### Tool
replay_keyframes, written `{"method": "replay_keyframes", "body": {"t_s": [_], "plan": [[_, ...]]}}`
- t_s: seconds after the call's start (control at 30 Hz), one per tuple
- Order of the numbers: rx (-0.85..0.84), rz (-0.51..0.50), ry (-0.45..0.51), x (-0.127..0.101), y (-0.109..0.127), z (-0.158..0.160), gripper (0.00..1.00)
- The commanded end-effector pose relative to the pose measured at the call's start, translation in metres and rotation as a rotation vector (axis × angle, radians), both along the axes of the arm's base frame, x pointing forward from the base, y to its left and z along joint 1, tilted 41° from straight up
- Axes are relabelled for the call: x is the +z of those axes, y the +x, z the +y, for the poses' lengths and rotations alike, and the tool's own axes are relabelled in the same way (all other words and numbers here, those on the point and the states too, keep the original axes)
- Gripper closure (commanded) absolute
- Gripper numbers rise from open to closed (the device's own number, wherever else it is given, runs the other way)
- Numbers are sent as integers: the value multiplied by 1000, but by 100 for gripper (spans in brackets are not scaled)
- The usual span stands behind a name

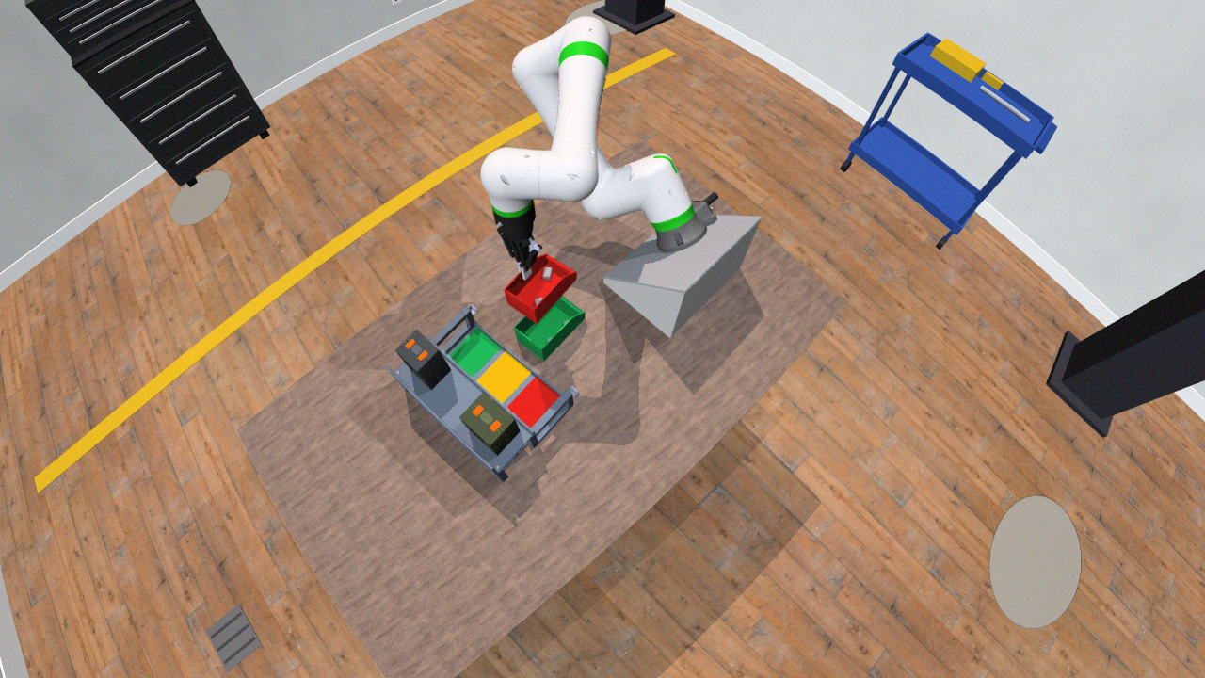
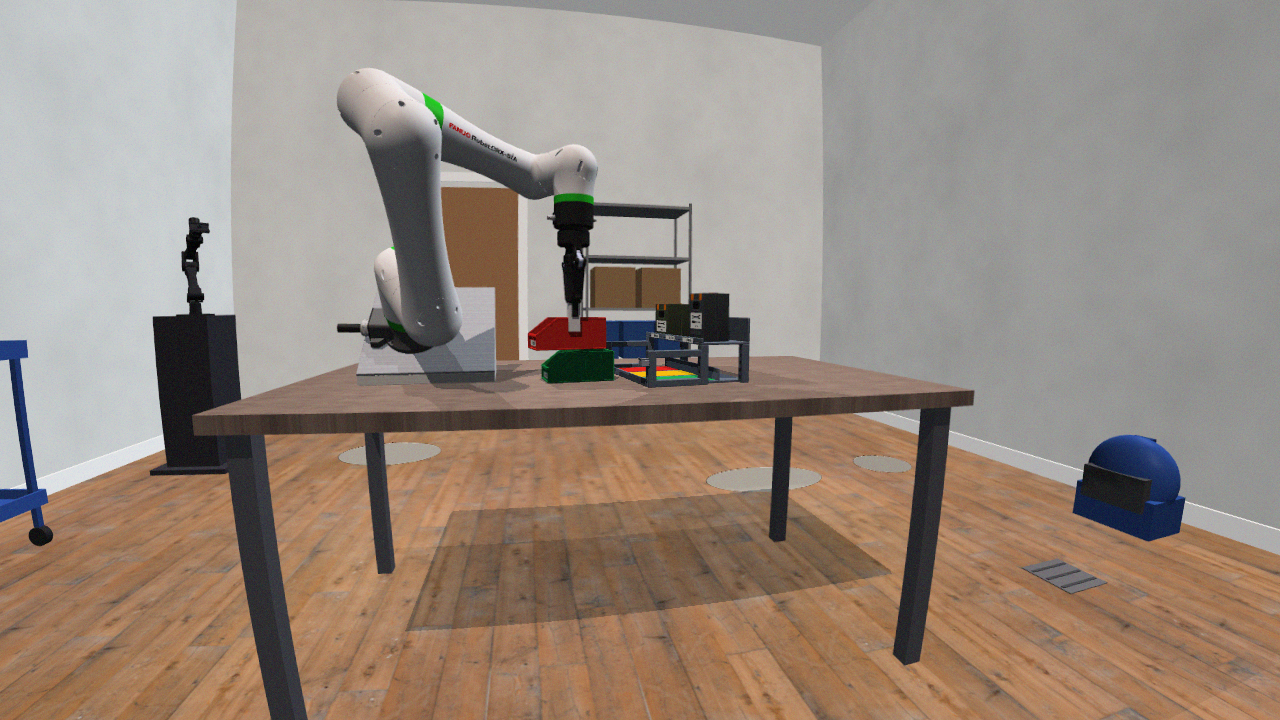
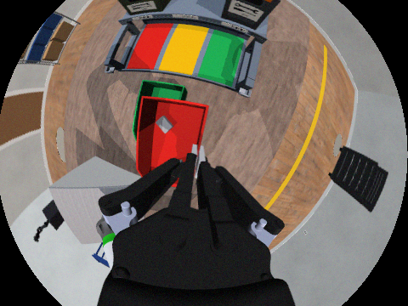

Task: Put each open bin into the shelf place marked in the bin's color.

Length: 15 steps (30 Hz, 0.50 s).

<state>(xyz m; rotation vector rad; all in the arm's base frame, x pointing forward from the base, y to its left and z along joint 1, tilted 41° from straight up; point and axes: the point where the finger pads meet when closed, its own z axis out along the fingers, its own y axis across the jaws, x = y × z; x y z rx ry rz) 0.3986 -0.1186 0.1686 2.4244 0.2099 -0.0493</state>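
My gripper is shut on one long side wall of the red bin. It holds the bin level and off the table, with a grey part visible inside. The green bin stands on the table, lower than the red bin, which partly hides it in the wrist view. Both sloped fronts face the robot's base. The shelf shows its red mark and green mark uncovered.
The yellow mark lies between the other two. A black box and an olive box stand on the shelf's upper board. Raised end rails flank the marks. The grey robot pedestal stands opposite the shelf.
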Motion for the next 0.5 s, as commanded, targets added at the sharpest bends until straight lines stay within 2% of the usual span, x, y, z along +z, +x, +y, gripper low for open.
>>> {"method": "replay_keyframes", "body": {"t_s": [0.0, 0.47], "plan": [[-3, -3, 0, -8, 1, 10, 100], [-16, -14, 0, -39, 3, 46, 100]]}}
